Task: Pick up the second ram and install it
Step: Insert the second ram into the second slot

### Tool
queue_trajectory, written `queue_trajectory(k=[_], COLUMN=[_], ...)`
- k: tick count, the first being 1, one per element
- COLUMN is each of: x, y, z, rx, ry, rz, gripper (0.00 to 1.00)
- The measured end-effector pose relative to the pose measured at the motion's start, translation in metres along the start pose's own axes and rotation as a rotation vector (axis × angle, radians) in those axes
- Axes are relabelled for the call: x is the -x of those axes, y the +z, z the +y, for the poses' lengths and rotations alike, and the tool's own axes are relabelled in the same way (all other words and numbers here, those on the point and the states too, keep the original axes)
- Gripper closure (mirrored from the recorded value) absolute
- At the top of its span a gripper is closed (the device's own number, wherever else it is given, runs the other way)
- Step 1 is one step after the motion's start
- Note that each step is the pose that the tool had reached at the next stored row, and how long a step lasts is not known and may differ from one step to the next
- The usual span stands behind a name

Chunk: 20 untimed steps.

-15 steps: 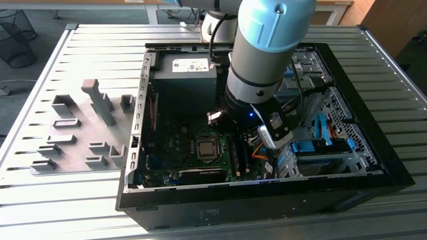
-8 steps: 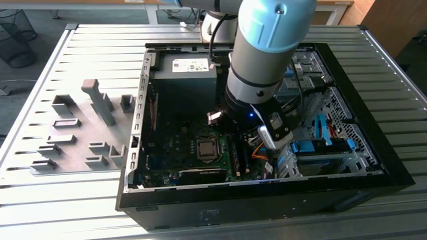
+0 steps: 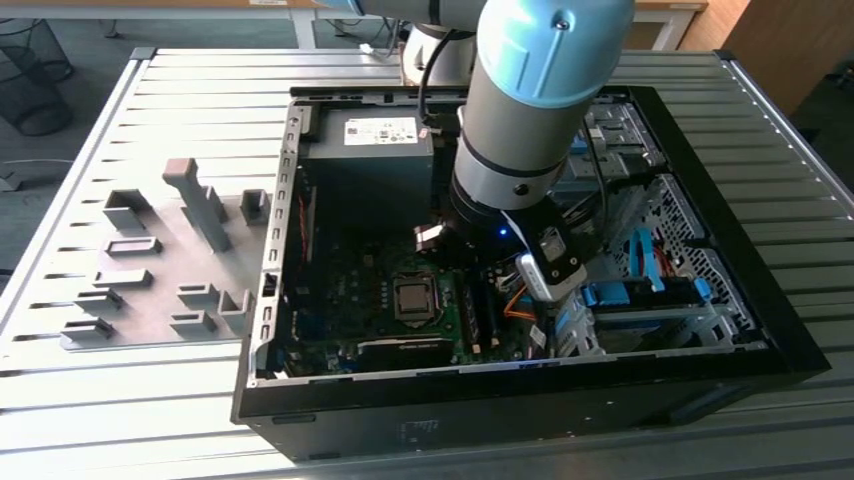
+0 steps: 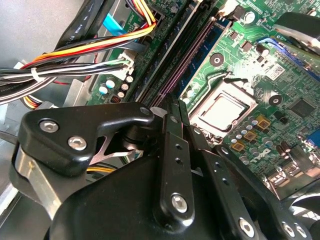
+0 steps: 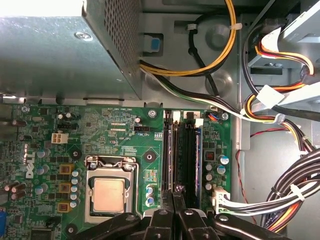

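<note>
Gripper (image 5: 173, 196) is reaching down inside the open computer case (image 3: 534, 425). In both wrist views its two black fingers (image 4: 172, 150) are pressing almost together, with only a sliver between them. From that I judge it is clenching the second ram (image 5: 169, 155) by its thin faces.

The stick is standing on edge and running along the memory slot closest to the processor socket (image 5: 110, 192). In the exterior view it is showing as a narrow dark strip (image 3: 470, 312) just to that view's right of the socket. Whether it is fully seated or only resting in the slot I cannot tell.

Just beside it, the black memory slots (image 5: 189, 155) are lying parallel. Beyond them, bundled cables (image 5: 280, 120) are trailing near the slot ends. Farther off, the grey power supply box (image 5: 55, 55) is sitting against the case wall. Well apart from the case, the grey fixture plate (image 3: 160, 270) is lying on the slatted table (image 3: 134, 420).

Handling, as a judgement:
- The stick is likely light, stiff and thin, with smooth flat sides that could slip.
- Its chips and contact edge are probably fragile.
- The best hold is across the flat faces near mid-length, keeping the stick square to the slot.
</note>
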<state>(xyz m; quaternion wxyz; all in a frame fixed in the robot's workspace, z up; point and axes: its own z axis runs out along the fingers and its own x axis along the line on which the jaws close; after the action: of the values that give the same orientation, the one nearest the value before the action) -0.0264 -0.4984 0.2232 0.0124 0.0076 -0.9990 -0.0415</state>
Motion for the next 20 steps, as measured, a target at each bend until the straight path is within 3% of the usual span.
queue_trajectory(k=[20], x=[0.0027], y=[-0.0001], z=[-0.0001], rx=[0.0008], ry=[0.036], rz=[-0.0029], gripper=[0.88])
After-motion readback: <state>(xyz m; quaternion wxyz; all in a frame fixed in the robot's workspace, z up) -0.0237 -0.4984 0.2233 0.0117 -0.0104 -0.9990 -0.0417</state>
